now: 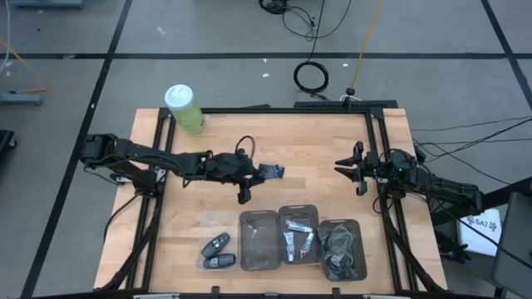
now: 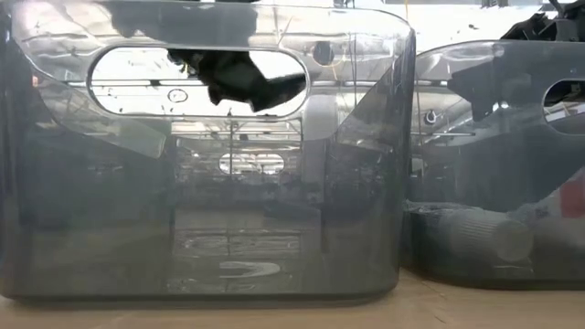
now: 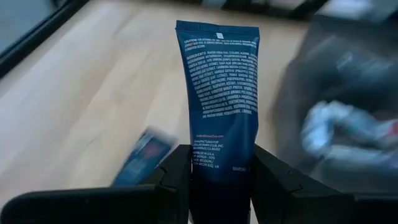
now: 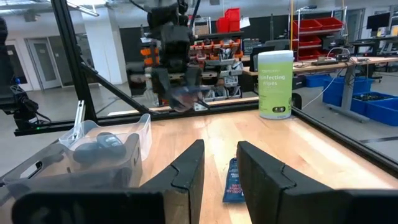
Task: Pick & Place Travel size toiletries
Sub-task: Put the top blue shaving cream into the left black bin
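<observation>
- The left gripper (image 1: 264, 172) is hovering above the middle of the wooden table (image 1: 316, 145), its two dark fingers (image 3: 177, 180) pinching a dark navy tube (image 3: 219, 106) by its lower end; the crimped, printed end is pointing away from the wrist.
- In the overhead view the same tube (image 1: 272, 171) is showing just beyond the fingertips, clear of the row of bins along the near edge.
- A second navy tube (image 4: 233, 180) is lying flat on the wood, and it is also appearing, blurred, beside the held one in the left wrist view (image 3: 142, 157).
- The third clear bin (image 1: 298, 234) is holding white and silvery toiletries (image 1: 296, 241); the second bin (image 1: 258, 239) is showing no contents, the fourth (image 1: 342, 248) is carrying dark items, and the first tray (image 1: 217, 249) is holding two black key fobs (image 1: 218, 252).
- The right gripper (image 1: 358, 171) is waiting near the right edge of the table, its fingers (image 4: 186, 168) parted by a narrow gap and gripping nothing.
- A green canister with a white lid (image 1: 184, 108) is standing upright at the far left corner.
</observation>
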Controlling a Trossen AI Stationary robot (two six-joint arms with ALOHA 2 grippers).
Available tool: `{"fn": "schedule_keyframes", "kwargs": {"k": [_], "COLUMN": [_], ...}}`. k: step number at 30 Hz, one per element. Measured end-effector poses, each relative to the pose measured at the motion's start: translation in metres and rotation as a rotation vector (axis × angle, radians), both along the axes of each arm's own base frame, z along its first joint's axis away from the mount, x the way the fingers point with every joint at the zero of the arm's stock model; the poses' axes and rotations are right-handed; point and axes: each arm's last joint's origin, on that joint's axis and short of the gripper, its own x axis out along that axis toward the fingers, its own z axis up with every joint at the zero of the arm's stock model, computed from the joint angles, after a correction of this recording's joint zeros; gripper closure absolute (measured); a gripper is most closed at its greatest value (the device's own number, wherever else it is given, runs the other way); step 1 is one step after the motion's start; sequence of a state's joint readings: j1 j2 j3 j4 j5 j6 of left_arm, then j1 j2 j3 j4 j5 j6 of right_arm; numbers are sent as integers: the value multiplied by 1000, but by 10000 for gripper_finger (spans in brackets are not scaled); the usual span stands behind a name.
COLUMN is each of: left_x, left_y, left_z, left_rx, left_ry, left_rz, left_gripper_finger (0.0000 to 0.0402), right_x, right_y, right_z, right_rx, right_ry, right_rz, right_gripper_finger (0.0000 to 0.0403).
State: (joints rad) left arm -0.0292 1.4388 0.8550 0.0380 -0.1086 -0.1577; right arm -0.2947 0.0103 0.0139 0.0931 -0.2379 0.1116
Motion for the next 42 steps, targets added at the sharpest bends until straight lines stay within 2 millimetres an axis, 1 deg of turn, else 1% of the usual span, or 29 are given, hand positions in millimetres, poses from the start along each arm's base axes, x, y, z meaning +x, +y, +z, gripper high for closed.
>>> {"fn": "schedule_keyframes", "kwargs": {"k": [1,3,5,7,10,14,17,21,26,30,35,38,42], "left_x": [-2,-12,-17,-23,-24,-24,-25,-25,-29,-28,-24,-18,-4], "left_y": [-1,-4,-8,-15,-28,-45,-58,-76,-92,-100,-104,-107,-113], "left_z": [0,-3,-2,-5,-6,-1,6,21,24,19,10,6,3], "left_rx": [-23,-68,-118,-165,-210,-253,-249,-214,-209,-244,-300,-307,-268], "left_ry": [-51,-97,-145,-121,-99,-28,34,29,25,43,67,120,212], "left_rz": [-25,-55,-97,-132,-170,-175,-165,-189,-208,-174,-118,-91,-81], "left_gripper_finger": [291,290,289,288,288,287,287,287,287,287,287,287,287], "right_x": [0,0,0,1,2,3,3,3,3,3,3,3,3], "right_y": [0,0,0,0,0,-1,-1,-1,-1,-1,-1,-1,-1], "right_z": [0,1,0,-1,-2,-3,-3,-4,-4,-4,-4,-4,-4], "right_rx": [0,-2,2,3,8,11,14,14,14,14,14,14,14], "right_ry": [0,-6,7,10,26,36,45,47,47,47,47,47,47], "right_rz": [0,0,0,1,1,2,2,2,2,2,2,2,2], "right_gripper_finger": [318,319,319,318,319,318,319,318,318,319,318,319,319]}}
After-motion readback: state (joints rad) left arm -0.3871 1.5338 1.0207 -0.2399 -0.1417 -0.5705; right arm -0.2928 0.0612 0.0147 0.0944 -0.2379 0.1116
